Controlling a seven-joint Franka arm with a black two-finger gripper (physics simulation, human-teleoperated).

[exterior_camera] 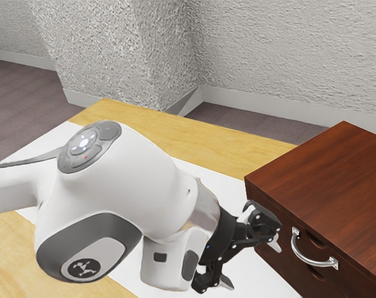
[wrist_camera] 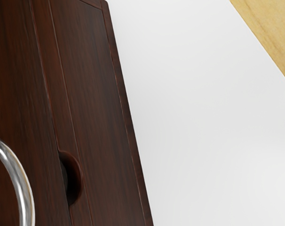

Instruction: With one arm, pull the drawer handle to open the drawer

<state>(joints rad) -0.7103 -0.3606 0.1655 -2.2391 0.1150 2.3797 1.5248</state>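
Note:
A dark wooden cabinet (exterior_camera: 337, 180) stands at the exterior view's right on the table. Its drawer front (exterior_camera: 312, 261) carries a curved silver handle (exterior_camera: 312, 253). My black gripper (exterior_camera: 250, 266) hangs low just to the left of that drawer front, open, with nothing between its fingers. The upper fingertip (exterior_camera: 275, 244) is a short way from the handle's left end and does not touch it. In the wrist view the drawer front (wrist_camera: 39, 94) is close, with the silver handle (wrist_camera: 13, 183) arching beside a round recess (wrist_camera: 72, 176).
The cabinet rests on a white mat (exterior_camera: 231, 186) laid over a light wooden table (exterior_camera: 194, 133). My own bulky white arm (exterior_camera: 126, 205) covers the lower left of the exterior view. Textured walls and a grey floor lie behind the table.

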